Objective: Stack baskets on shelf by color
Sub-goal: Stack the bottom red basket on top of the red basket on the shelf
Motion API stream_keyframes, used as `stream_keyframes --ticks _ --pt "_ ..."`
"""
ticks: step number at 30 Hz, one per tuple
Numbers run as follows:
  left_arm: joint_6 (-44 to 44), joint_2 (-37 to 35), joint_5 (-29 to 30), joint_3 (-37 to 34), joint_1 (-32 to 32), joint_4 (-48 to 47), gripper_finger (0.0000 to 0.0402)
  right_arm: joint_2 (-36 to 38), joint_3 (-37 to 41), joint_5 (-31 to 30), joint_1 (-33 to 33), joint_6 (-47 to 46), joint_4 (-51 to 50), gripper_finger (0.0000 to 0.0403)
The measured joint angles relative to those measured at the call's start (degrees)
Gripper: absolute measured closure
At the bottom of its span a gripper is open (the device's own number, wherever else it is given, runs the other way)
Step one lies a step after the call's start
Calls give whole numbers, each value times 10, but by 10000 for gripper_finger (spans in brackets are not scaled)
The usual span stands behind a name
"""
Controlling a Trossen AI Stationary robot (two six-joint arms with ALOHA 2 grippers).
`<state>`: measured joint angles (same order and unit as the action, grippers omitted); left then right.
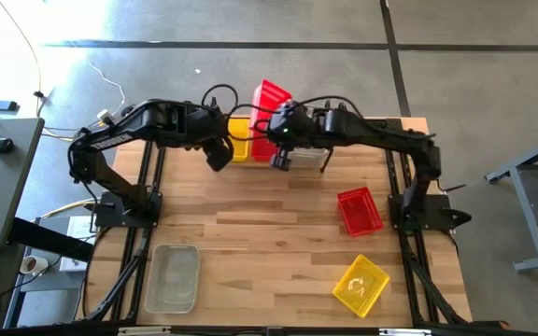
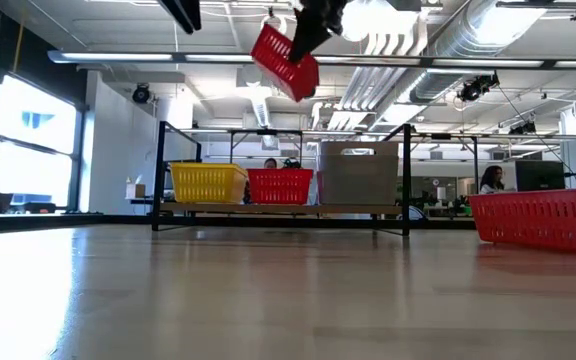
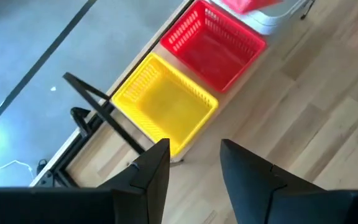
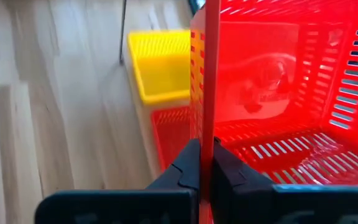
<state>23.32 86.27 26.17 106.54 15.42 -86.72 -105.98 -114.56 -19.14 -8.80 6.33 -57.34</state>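
- Baskets are the job here, and going left to right on the table: a clear basket [image 1: 173,277] sits near the front left, well apart from the rest.
- Left gripper [image 1: 219,157] hangs just in front of the shelf [image 2: 280,208], fingers spread and empty, aimed down past the yellow basket on the shelf [image 3: 165,101].
- Next along the shelf is the red basket on the shelf [image 3: 212,42], touching the yellow one; a grey basket [image 2: 358,176] fills the right end.
- Held red basket [image 2: 286,58] hangs tilted in the air, pinched by its wall in the right gripper [image 4: 206,163], whose fingers are pressed tight on that wall.
- Key relation: in the low view the held basket is almost straight above the shelved red one, so the right arm is the one placed for this drop; I judge it needs levelling, long side across the shelf, before it goes down.
- Right arm reaches in from the right side, stretched toward the back edge.
- Further right, 1 loose red basket [image 1: 359,211] and 1 loose yellow basket [image 1: 360,286] lie on the table, not yet shelved.
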Motion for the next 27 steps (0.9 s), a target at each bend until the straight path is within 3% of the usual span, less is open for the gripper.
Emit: stream_keyframes --ticks 11,27 --pt "-6 -26 11 0 39 -23 271 -67 -9 12 -2 62 -50 403" --pt "-5 -45 11 0 97 -26 271 -141 -10 34 -45 51 -49 403"
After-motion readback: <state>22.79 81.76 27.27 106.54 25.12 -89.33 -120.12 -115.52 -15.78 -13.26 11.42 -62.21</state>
